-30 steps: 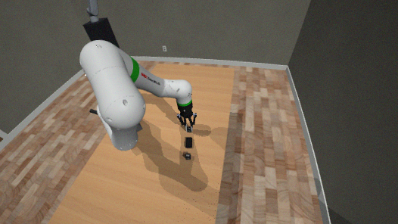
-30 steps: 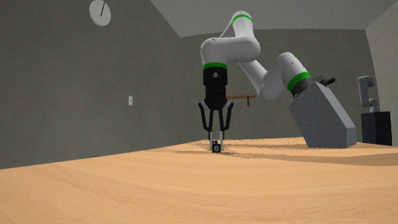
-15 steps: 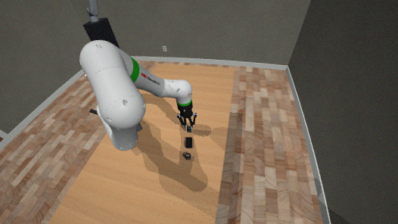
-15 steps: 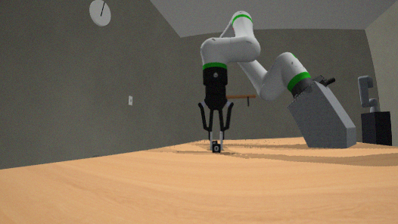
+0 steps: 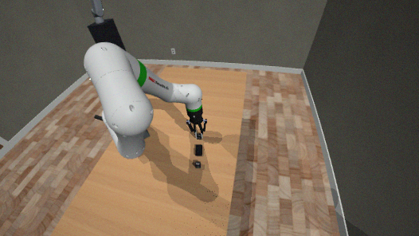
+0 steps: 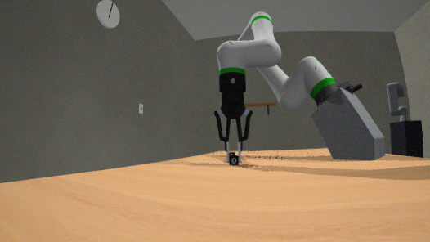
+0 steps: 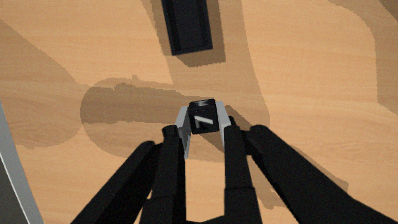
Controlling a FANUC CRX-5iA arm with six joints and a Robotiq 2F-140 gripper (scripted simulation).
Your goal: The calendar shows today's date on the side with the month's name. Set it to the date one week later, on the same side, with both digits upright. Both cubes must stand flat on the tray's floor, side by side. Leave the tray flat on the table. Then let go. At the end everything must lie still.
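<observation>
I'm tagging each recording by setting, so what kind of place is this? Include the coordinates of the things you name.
Probably a plain indoor workroom or robot lab: a white robot arm (image 5: 119, 92) (image 6: 251, 53) works over a wooden table (image 5: 139, 199) (image 6: 184, 204), with a round clock (image 6: 108, 14) and a wall outlet (image 5: 173, 51) (image 6: 141, 108) on grey walls.

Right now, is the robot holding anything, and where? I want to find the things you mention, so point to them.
A black cube with pale marks (image 5: 199, 136) (image 6: 234, 160) (image 7: 204, 120) sits between the fingers (image 5: 195, 135) (image 6: 239, 152), at two opposite sides; I can't tell if they grip.

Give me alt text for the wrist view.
A black cube with pale markings sits between the tool's two fingertips, above a wooden surface. Beyond it, a dark tray is cut off by the picture's top edge.
</observation>
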